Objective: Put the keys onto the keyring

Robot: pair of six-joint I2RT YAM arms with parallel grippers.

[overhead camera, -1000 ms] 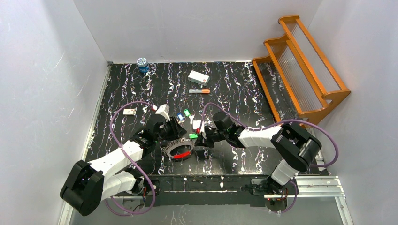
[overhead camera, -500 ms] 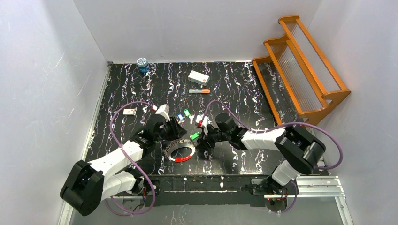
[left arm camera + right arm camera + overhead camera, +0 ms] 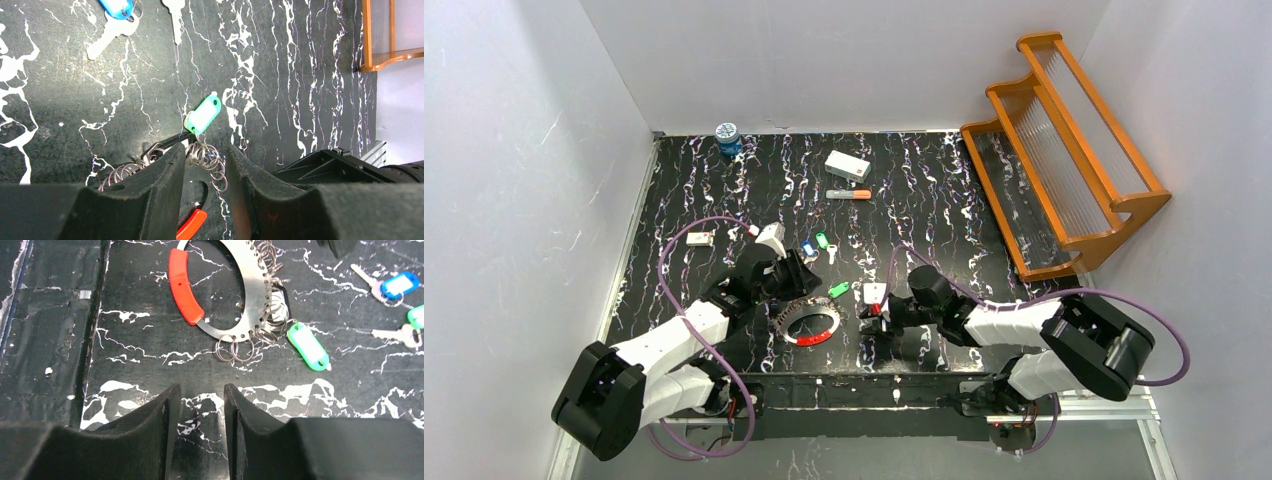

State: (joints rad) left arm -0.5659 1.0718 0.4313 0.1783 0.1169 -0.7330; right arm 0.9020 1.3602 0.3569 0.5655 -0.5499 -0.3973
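Left gripper (image 3: pixel 205 152): jaws part-spread, held up clear of the split-ring rim of the keyring (image 3: pixel 252 290); it pinches nothing. Right gripper (image 3: pixel 200 390): jaws spread, nothing between, keyring just ahead of its tips. Blue-tagged key (image 3: pixel 395 285) and green-tagged key (image 3: pixel 416 316) lie loose farther ahead-right.

In the left wrist view the left fingers (image 3: pixel 145 200) cover most of the keyring (image 3: pixel 191 226), and the top edge cuts the blue key (image 3: pixel 117 10). In the right wrist view the keyring's top and the green key (image 3: pixel 414 317) are cut off
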